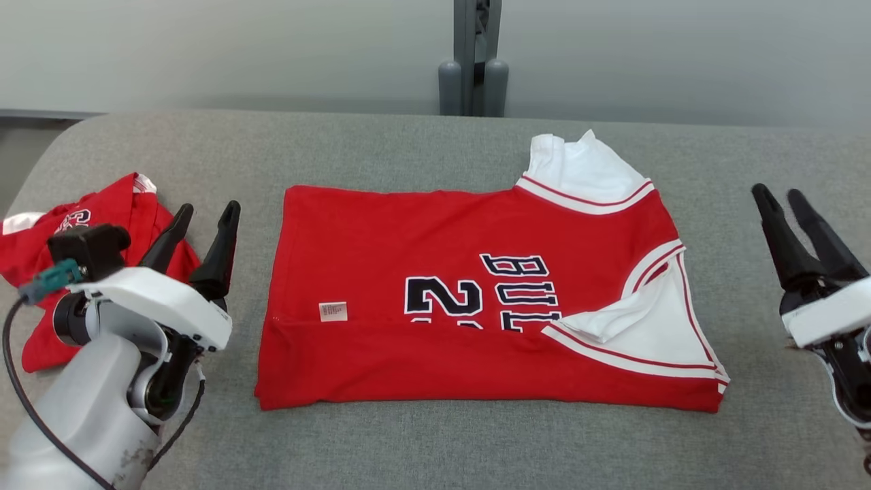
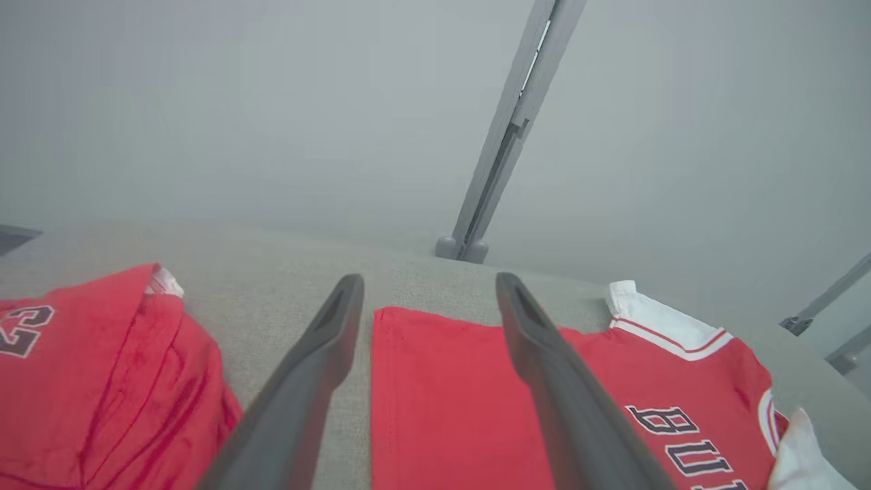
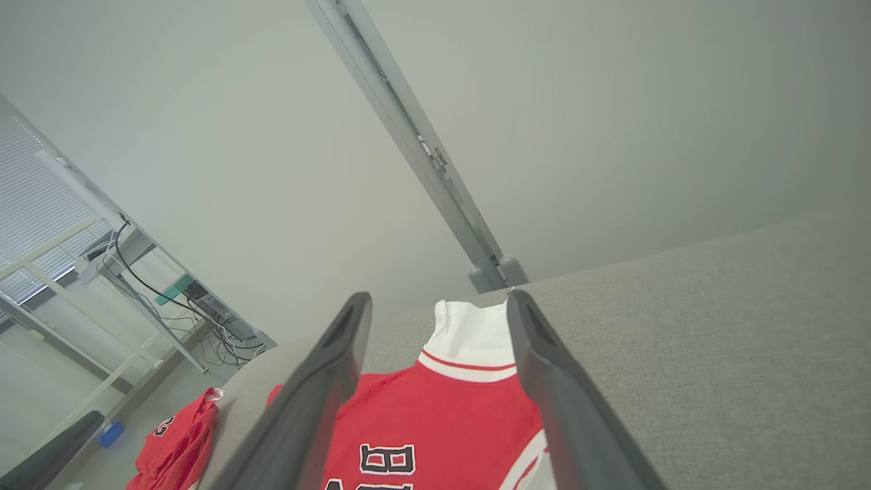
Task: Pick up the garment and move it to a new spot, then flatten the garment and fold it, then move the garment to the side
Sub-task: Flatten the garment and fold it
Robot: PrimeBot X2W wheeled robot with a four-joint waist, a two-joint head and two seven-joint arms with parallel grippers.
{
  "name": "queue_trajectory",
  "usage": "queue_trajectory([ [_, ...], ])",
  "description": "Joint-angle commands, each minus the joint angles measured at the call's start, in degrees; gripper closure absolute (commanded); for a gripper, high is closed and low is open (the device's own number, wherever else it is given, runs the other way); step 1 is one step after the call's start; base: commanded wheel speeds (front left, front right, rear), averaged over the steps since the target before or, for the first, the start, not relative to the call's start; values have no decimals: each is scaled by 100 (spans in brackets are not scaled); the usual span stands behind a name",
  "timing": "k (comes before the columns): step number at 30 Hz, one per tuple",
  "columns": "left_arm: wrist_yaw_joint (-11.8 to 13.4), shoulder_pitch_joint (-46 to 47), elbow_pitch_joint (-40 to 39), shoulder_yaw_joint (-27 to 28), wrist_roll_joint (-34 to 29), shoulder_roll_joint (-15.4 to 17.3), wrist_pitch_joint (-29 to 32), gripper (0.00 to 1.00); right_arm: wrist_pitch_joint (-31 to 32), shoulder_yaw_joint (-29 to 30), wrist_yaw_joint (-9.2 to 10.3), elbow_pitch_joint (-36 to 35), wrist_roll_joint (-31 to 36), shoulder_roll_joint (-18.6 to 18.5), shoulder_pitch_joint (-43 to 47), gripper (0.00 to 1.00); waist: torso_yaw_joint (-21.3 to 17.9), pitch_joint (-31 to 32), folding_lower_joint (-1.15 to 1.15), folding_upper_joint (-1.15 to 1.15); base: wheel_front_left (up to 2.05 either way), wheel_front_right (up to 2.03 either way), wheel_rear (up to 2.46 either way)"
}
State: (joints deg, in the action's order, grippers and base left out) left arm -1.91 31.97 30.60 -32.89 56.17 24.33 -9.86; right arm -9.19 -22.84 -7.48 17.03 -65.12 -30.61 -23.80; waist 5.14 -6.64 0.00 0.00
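Observation:
The garment (image 1: 442, 286) is a red basketball jersey with white trim and dark lettering, lying flat in the middle of the grey table, its near edge folded up over the number; the same jersey appears ahead of the fingers as garment (image 2: 449, 401) and garment (image 3: 435, 435). Left of the jersey my left gripper (image 1: 206, 212) hovers open, holding nothing. Off the jersey's right side my right gripper (image 1: 778, 194) is open too, with empty fingers. Neither touches the cloth.
A second red jersey (image 1: 75, 245) lies crumpled at the table's left edge, partly behind my left wrist, also seen as crumpled jersey (image 2: 102, 381). A grey post (image 1: 474, 61) rises behind the table's far edge. Bare grey table (image 1: 381, 146) surrounds the flat jersey.

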Motion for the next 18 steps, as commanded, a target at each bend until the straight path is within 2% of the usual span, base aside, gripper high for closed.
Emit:
queue_trajectory([
  [1, 33, -75, -3, 14, -104, -24, -190, 0, -259, -16, -3, 31, 235, -16, 101, 0, -36, 108, 0, 0, 0, 0, 0],
  [3, 108, -172, -44, 84, -346, -68, -429, 0, -523, 26, -3, 109, 679, 71, 222, 0, -68, 195, 0, 0, 0, 0, 0],
  [5, 334, -300, -161, 216, -837, -68, -520, 0, -605, 179, -3, 174, 1217, 198, 360, 0, -98, 273, 0, 0, 0, 0, 0],
  [8, 670, -811, -715, 846, -1639, -356, -529, 0, -611, 840, -4, -73, 2131, 659, 643, 0, -146, 352, 0, 0, 0, 0, 0],
  [10, 754, -1231, -1010, 1289, -2101, -569, -527, 0, -609, 1265, -3, -304, 2785, 978, 923, 0, -177, 396, 0, 0, 0, 0, 0],
  [13, 645, -1747, -1293, 1817, -2612, -982, -529, 0, -612, 1751, -3, -636, 3612, 1448, 1293, 0, -200, 454, 0, 0, 0, 0, 0],
  [18, 221, -2383, -1392, 2469, -3512, -1493, -529, 0, -601, 2137, -3, -664, 4514, 2030, 1774, 0, -211, 514, 0, 0, 0, 0, 0],
])
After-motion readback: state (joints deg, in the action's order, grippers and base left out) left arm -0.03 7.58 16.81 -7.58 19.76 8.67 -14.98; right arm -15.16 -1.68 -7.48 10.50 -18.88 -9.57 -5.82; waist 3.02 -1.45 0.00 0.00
